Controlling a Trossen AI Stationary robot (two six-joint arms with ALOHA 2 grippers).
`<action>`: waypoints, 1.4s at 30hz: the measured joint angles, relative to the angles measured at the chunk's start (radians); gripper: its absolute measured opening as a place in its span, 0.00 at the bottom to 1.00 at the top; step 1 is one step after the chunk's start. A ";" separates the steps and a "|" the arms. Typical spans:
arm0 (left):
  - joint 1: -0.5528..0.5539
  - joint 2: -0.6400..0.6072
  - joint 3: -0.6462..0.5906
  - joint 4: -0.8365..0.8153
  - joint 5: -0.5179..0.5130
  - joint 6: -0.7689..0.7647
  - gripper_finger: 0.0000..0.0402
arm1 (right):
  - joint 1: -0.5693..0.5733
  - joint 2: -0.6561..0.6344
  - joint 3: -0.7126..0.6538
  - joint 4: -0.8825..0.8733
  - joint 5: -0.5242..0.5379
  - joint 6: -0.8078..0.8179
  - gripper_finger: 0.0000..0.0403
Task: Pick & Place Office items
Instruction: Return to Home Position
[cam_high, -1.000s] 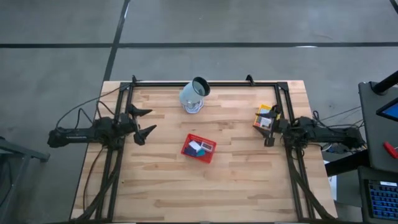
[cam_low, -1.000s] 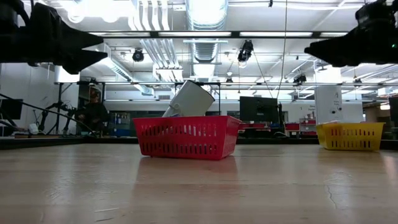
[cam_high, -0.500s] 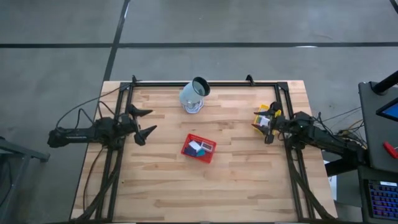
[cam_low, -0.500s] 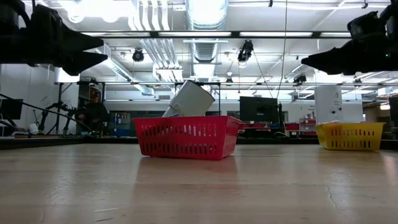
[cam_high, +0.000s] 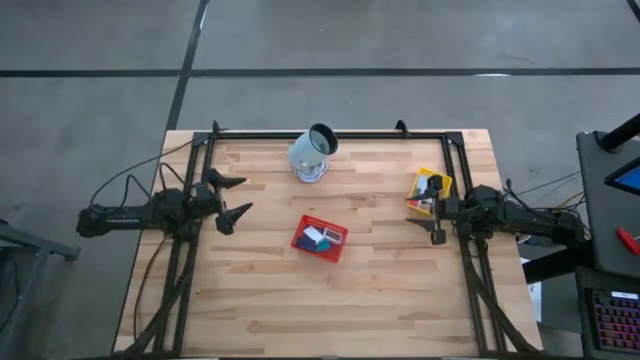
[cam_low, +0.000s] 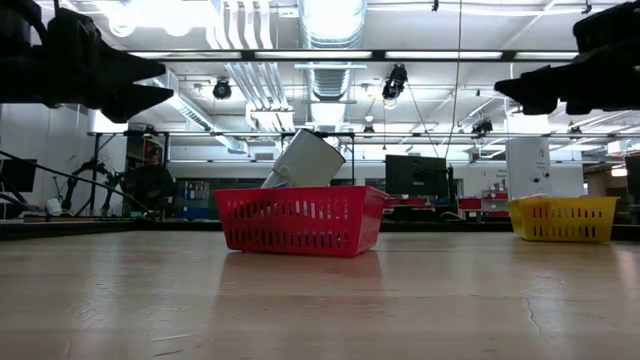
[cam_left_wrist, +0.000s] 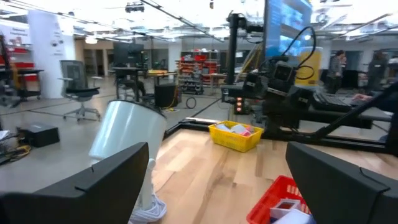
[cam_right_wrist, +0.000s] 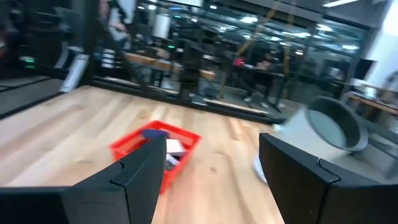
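Office items lie in two mesh trays. The red tray (cam_high: 320, 238) at mid-table holds white and dark blue pieces (cam_high: 316, 236). The yellow tray (cam_high: 429, 189) at the right holds several small pieces (cam_left_wrist: 234, 129). My left gripper (cam_high: 236, 196) hovers open at the table's left, well clear of the red tray, and shows high in the low view (cam_low: 130, 80). My right gripper (cam_high: 431, 212) hovers open at the right, beside the yellow tray's near side, and also shows high in the low view (cam_low: 520, 92). Nothing is between either pair of fingers.
A large pale cup (cam_high: 313, 151) sits tilted on a white base near the far edge, its mouth turned up and to the right. A black frame (cam_high: 330, 134) runs along the far edge and both sides. Bare wood (cam_high: 330, 300) fills the near half.
My right gripper has swung first a little toward the far edge, then back toward the near edge, uncovering more of the yellow tray. It has stayed open. The trays and the cup have not moved.
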 joint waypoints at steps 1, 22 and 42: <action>0.000 0.000 0.000 0.000 0.012 0.000 0.95 | 0.025 0.000 0.000 -0.001 0.004 -0.001 0.62; 0.000 0.000 0.000 -0.036 0.121 -0.008 0.95 | 0.295 0.008 0.000 -0.018 0.204 -0.003 0.62; 0.000 0.005 0.006 -0.108 0.192 -0.044 0.95 | 0.294 0.009 0.000 -0.018 0.200 0.000 0.62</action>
